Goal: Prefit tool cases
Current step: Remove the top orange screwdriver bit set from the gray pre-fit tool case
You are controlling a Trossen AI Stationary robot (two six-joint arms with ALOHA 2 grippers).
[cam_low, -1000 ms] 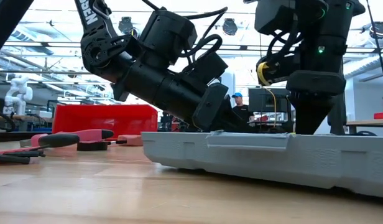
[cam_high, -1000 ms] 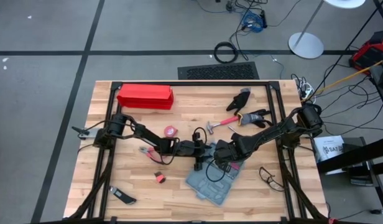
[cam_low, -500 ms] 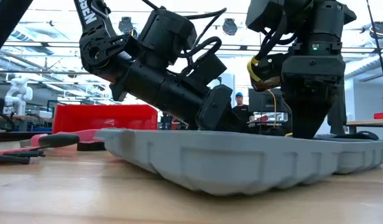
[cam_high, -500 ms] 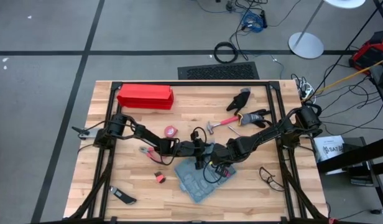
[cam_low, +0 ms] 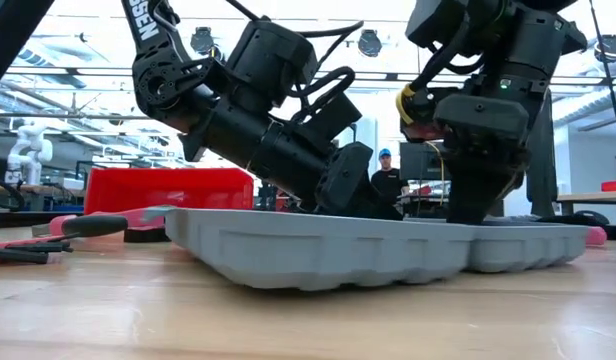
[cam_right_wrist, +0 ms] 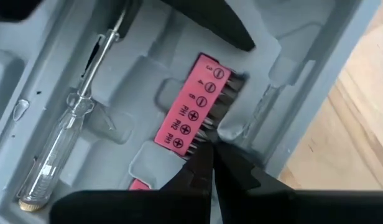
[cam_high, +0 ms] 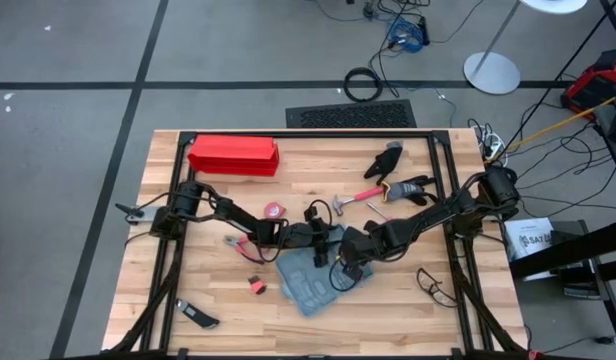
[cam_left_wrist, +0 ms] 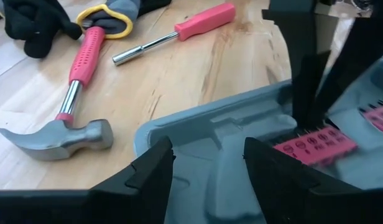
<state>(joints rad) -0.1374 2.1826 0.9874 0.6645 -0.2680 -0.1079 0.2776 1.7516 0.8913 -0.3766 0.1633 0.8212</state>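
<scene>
Case [cam_high: 310, 282] has slid and turned leftward on the desk [cam_high: 188, 290]; left fingers [cam_left_wrist: 204, 168] wide over its rim, right fingers [cam_right_wrist: 207, 163] pinched shut, empty, inside, repositioning it for fitting.

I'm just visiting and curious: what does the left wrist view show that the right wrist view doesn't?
Only the left wrist view shows the hammer, the pink-handled driver and a black glove on the wooden table, past the open left tool. Only the right wrist view shows a clear-handled screwdriver lying in a recess, by the shut right tool. Both show the grey tool case and its pink bit holder.
</scene>
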